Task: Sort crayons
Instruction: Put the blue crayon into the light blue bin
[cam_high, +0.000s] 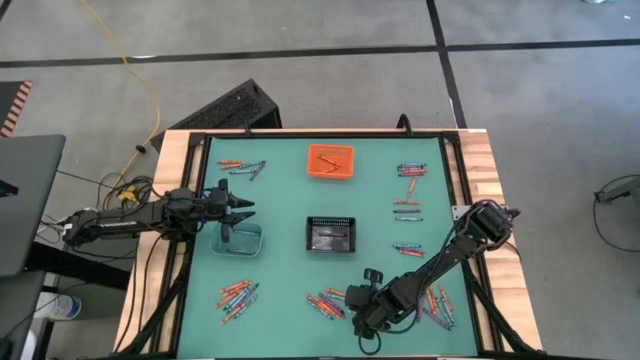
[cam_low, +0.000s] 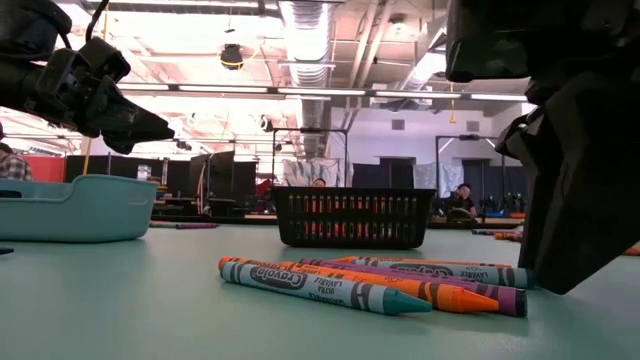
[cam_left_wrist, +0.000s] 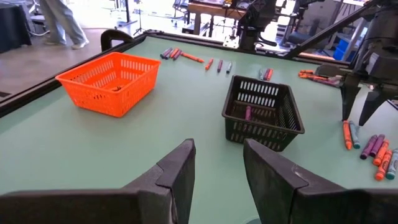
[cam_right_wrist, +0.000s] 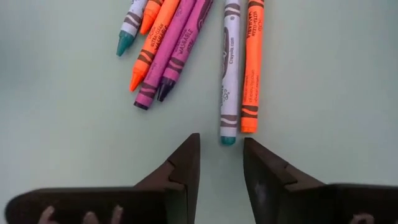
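Observation:
Several crayons (cam_right_wrist: 229, 68) in grey-teal, orange and purple lie flat in a loose pile (cam_high: 326, 301) on the green table near its front edge; they also show in the low view (cam_low: 370, 281). My right gripper (cam_right_wrist: 221, 158) is open and points down just beside this pile. The teal tip of one crayon (cam_right_wrist: 227, 140) lies in front of the gap between its fingers, and they touch nothing. My left gripper (cam_high: 240, 208) is open and empty. It hovers over the light-blue bin (cam_high: 241, 243) at the table's left.
A black bin (cam_high: 332, 235) stands mid-table and an orange bin (cam_high: 331, 162) at the far edge. More crayon groups lie at the far left (cam_high: 243, 167), along the right side (cam_high: 408, 208) and at the near left (cam_high: 237, 293) and near right (cam_high: 437, 305).

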